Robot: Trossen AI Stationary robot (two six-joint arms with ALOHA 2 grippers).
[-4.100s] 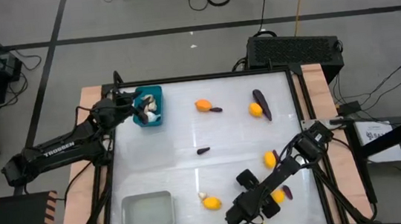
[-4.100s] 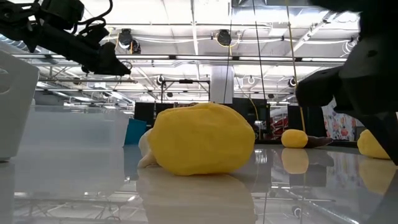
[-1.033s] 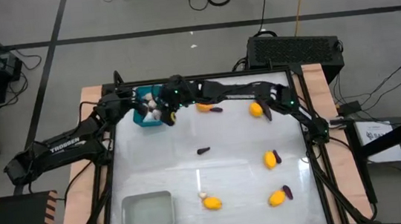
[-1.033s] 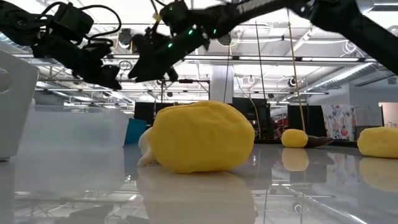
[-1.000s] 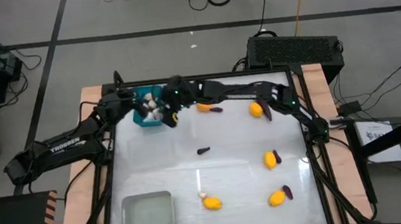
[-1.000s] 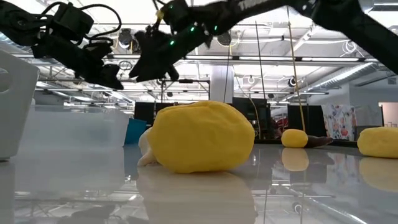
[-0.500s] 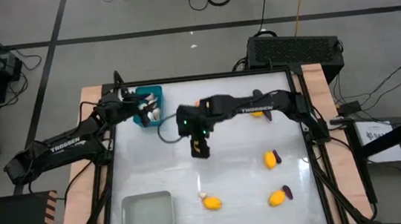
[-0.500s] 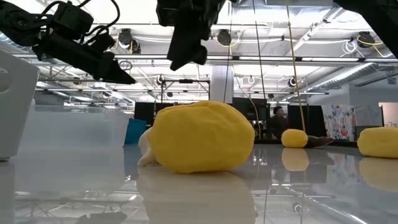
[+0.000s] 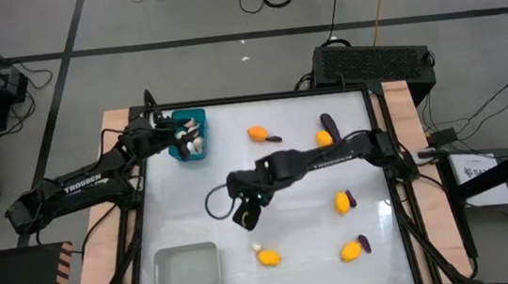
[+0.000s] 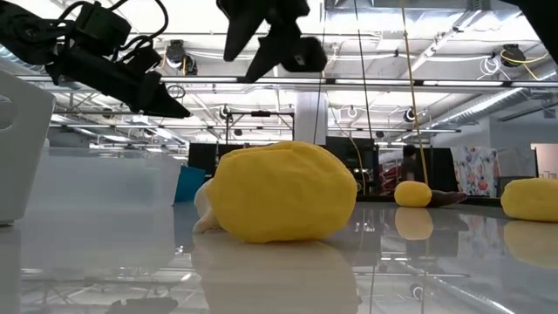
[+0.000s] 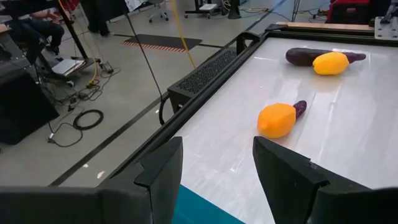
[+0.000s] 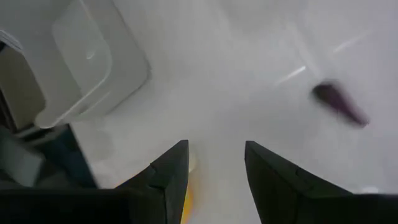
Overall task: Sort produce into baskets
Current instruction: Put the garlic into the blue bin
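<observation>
White tabletop point(image 9: 195, 214) carries scattered produce. Since a second ago the right gripper point(image 9: 246, 217) has swung from the teal bin point(image 9: 197, 120) to mid-table, fingers spread and empty, above the lemon with garlic bulb point(image 9: 266, 256): probably the next pick. The left gripper point(image 9: 174, 138) remains over the teal bin, fingers parted, empty. The translucent bin point(image 9: 188, 269) is near; nothing obstructs. A small eggplant point(image 12: 339, 103) lies close by.

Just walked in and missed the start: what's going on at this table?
A two-armed robot is sorting toy produce into bins. The left gripper hangs over the teal bin, which holds a few pieces. The right gripper, open and empty, is mid-table above a lemon. The pale bin looks empty.
</observation>
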